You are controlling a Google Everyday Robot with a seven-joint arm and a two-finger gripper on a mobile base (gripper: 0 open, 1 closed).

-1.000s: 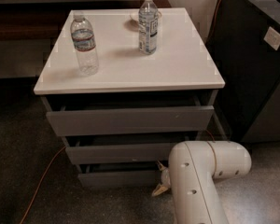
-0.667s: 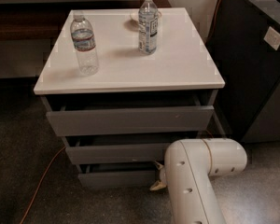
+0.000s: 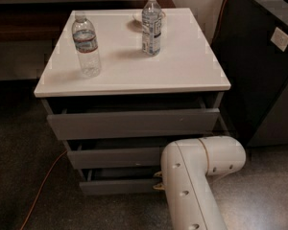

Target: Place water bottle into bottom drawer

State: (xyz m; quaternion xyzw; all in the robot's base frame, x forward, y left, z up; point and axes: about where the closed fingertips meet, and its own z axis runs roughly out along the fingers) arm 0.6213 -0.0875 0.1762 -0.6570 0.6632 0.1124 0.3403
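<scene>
The water bottle (image 3: pixel 86 44), short and ribbed with a white cap and a red-banded label, stands upright on the left of the cabinet's white top (image 3: pixel 182 66). The bottom drawer (image 3: pixel 117 186) is the lowest grey front and is pulled out a little. My gripper (image 3: pixel 157 180) is low at the right end of that drawer front. It is mostly hidden behind my white arm (image 3: pixel 197 176), with only yellowish tips showing. It is far below the water bottle.
A taller slim bottle (image 3: pixel 151 25) stands at the back of the top, with a small dish (image 3: pixel 137 17) behind it. The top drawer (image 3: pixel 134 123) and middle drawer (image 3: pixel 115 157) stand slightly out. A dark cabinet (image 3: pixel 264 66) stands on the right. An orange cable (image 3: pixel 41 188) lies on the floor at the left.
My arm has shifted a little to the left, toward the bottom drawer's front. The bottles and drawers have not moved.
</scene>
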